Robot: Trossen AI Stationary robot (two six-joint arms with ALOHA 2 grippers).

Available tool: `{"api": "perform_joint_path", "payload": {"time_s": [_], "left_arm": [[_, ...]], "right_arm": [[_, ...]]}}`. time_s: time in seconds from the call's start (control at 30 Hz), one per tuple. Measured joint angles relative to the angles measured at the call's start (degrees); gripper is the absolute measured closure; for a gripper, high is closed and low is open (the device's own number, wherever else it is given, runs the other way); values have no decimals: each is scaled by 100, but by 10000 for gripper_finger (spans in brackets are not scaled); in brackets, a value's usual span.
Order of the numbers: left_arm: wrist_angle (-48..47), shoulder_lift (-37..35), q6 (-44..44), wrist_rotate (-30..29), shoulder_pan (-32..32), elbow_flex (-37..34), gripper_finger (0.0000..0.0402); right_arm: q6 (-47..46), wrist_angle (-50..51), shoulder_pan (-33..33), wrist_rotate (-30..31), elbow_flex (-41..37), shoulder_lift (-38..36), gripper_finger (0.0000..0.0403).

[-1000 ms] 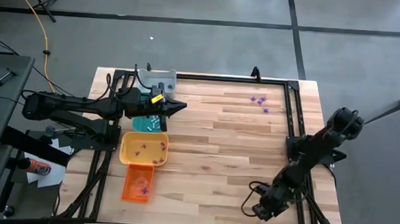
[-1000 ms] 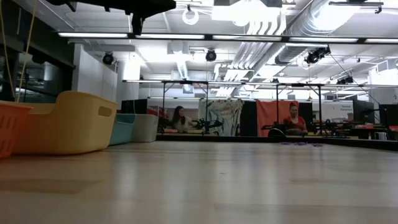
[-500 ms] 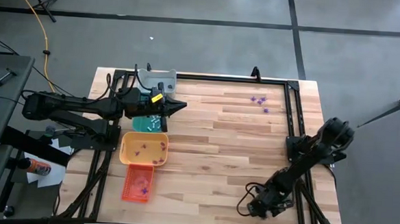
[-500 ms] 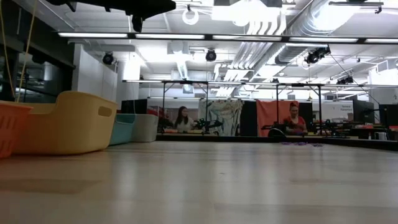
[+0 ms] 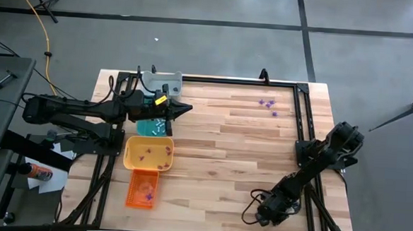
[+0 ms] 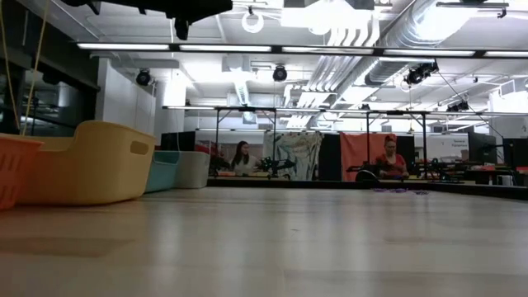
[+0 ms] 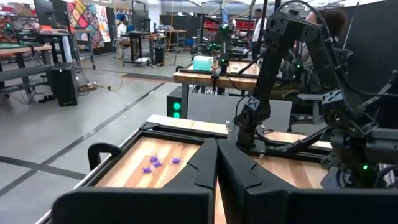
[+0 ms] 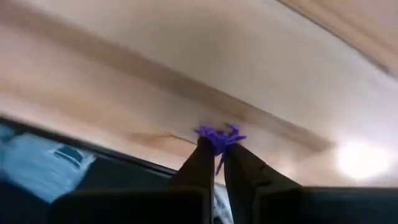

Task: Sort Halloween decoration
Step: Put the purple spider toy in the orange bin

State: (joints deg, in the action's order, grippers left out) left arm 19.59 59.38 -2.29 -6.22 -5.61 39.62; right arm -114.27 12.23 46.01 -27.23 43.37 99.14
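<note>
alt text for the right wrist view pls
The right gripper is shut on a tiny purple spider-like trinket, pinched between its two dark fingers. Behind it is blurred light wooden table.

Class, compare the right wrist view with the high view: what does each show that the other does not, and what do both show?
Only the right wrist view shows a purple trinket pinched between the right gripper's fingertips.

Only the high view shows the whole layout: the grey tray, teal tray, yellow tray and orange tray along the left side, the left gripper shut above the table beside the teal tray, and loose purple trinkets near the far right corner.

Both show the wooden table and the right arm's gripper low at the table's near edge.
</note>
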Motion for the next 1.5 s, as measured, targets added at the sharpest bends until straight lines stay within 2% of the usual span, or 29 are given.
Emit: {"api": "perform_joint_path", "payload": {"time_s": [0.1,0.23,0.3,0.37,0.47,0.57,0.67,0.8,0.93,1.07,1.17,1.23,1.4,1.5], "left_arm": [[-8,2,-48,0,0,0,402],[-7,2,-141,0,0,0,401],[-6,2,-361,-35,0,0,402],[-6,2,-670,-138,2,0,401],[-7,3,-1099,-363,2,0,402],[-6,4,-1385,-507,4,0,401],[-6,4,-1567,-508,52,0,401],[-6,4,-1662,-291,229,0,402],[-4,8,-1618,6,482,0,401],[-4,8,-1207,118,741,0,401],[-5,8,-959,124,820,0,401],[-6,8,-863,120,831,0,401],[-5,8,-508,122,831,0,402],[-8,8,-388,319,826,0,401]], "right_arm": [[966,196,-16,729,137,-167,383],[2696,660,-206,2706,400,-566,398],[3490,684,-408,3484,479,-828,396],[4451,680,-720,3964,492,-1036,399],[6099,381,-1426,4267,495,-1235,400],[7726,-280,-2191,4179,495,-1251,401],[9036,-1507,-2848,3888,494,-1251,402],[10329,-3320,-3553,3059,496,-1255,402],[10449,-4663,-4107,2066,496,-1257,402],[10227,-5492,-4441,1588,499,-1262,402],[10175,-5750,-4537,1492,513,-1262,403],[10228,-5561,-4541,1486,642,-1262,403],[10818,-4278,-4541,1510,1255,-1262,403],[11176,-3485,-4541,1659,1649,-1262,403]]}}
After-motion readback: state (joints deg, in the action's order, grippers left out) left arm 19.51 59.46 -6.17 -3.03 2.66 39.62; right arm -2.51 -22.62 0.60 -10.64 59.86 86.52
